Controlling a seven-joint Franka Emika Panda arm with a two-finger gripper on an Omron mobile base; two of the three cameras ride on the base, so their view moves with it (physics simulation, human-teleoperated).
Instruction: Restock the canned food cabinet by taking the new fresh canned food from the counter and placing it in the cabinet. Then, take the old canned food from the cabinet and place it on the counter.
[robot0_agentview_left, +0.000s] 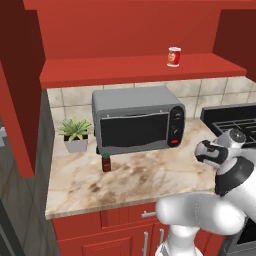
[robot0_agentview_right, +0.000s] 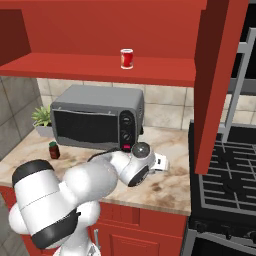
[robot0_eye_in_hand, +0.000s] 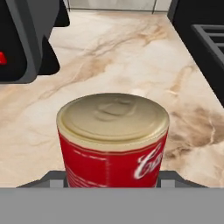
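Observation:
My gripper (robot0_eye_in_hand: 113, 178) is shut on the old canned food (robot0_eye_in_hand: 113, 140), a can with a dull pale lid and a red and white label, its fingertips flanking the base. It is held low over the counter (robot0_eye_in_hand: 122, 57), between the toaster oven and the stove. From the base views my hand (robot0_agentview_right: 159, 162) sits over the right part of the counter (robot0_agentview_left: 150, 175), and the arm hides the held can. The new fresh canned food (robot0_agentview_left: 174, 56) (robot0_agentview_right: 127, 58), bright red-orange, stands upright on the shelf board of the red cabinet (robot0_agentview_left: 125, 70) (robot0_agentview_right: 75, 65).
A grey toaster oven (robot0_agentview_left: 137, 120) (robot0_agentview_right: 95, 117) stands at the back of the counter, with a potted plant (robot0_agentview_left: 76, 132) to its left. A small dark bottle (robot0_agentview_left: 106, 162) stands in front of it. The black stove (robot0_agentview_right: 225, 170) borders the counter on the right. An open red cabinet door (robot0_agentview_right: 220, 75) hangs at the right.

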